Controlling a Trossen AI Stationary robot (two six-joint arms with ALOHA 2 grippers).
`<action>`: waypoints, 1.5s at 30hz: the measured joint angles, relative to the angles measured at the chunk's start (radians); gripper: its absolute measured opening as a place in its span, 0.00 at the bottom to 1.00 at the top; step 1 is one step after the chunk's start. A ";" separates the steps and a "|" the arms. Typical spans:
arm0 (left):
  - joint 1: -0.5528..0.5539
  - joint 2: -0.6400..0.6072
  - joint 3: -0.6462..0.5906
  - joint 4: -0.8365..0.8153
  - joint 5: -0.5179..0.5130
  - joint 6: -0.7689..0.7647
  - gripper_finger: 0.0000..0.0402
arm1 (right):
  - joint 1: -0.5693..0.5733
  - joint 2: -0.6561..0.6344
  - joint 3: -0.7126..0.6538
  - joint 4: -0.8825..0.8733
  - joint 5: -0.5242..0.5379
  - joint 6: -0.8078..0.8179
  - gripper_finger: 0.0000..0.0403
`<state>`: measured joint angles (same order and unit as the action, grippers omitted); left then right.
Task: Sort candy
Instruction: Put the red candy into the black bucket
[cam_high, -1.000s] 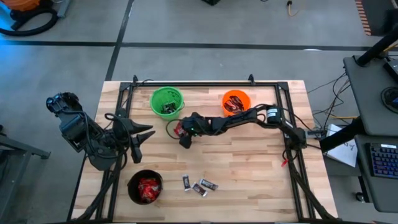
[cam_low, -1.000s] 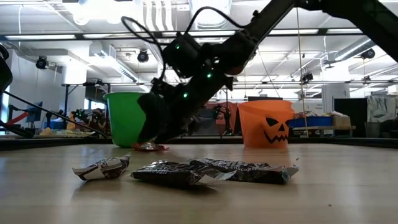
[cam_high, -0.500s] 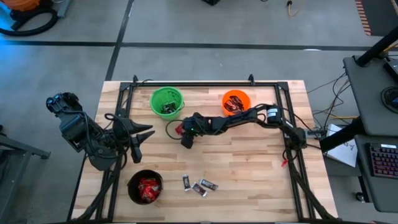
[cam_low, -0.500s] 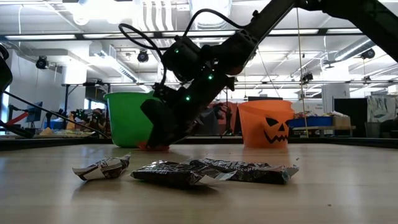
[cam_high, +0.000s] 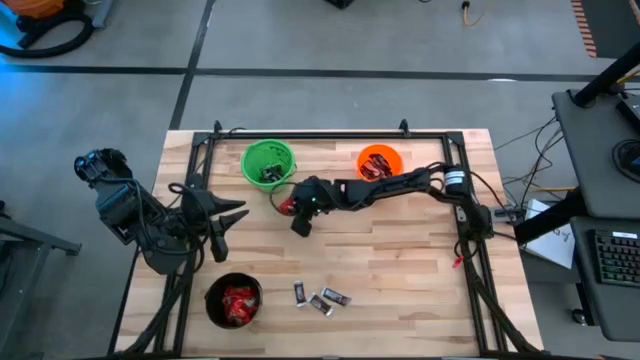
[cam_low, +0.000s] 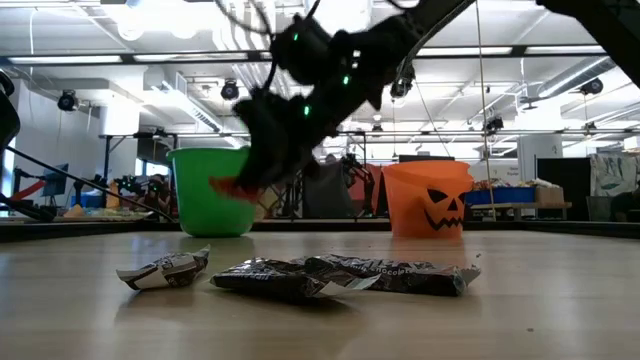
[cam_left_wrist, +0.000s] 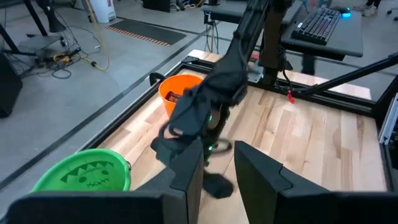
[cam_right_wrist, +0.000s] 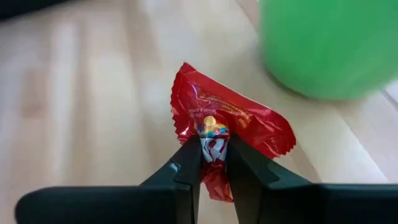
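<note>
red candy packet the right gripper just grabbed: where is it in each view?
High view: red candy packet at the right gripper, just below the green bucket.
Low view: red packet lifted off the table, in front of the green bucket.
Left wrist view: not discernible; the right arm hides it.
Right wrist view: packet pinched between the fingers, centre.
Shared landmark: the green bucket.

We are in a large robotics lab or workshop hall. Our wooden bench (cam_high: 400, 260) stands on a grey concrete floor (cam_high: 330, 95) marked with dark lines, framed by black metal rails (cam_high: 330, 134). Beyond it we see an open ceiling with ducts and strip lights (cam_low: 560, 48), a desk with a keyboard (cam_high: 612, 255), loose cables (cam_left_wrist: 68, 59), and further workstations in the background.
</note>
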<state>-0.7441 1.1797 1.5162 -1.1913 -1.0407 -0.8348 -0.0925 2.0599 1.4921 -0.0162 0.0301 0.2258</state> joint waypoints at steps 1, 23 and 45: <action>0.000 0.000 0.000 0.000 -0.001 0.008 0.19 | 0.000 -0.019 0.000 -0.007 -0.034 0.001 0.13; 0.071 0.147 0.000 0.071 -0.051 0.181 0.42 | -0.016 -0.493 0.009 0.010 -0.614 0.502 0.13; 0.267 0.197 0.000 0.602 0.448 0.730 0.29 | 0.057 -0.496 0.024 0.036 -0.724 0.467 0.13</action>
<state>-0.4772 1.3772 1.5166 -0.5895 -0.5923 -0.1053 -0.0360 1.5635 1.5162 0.0197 -0.6939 0.6930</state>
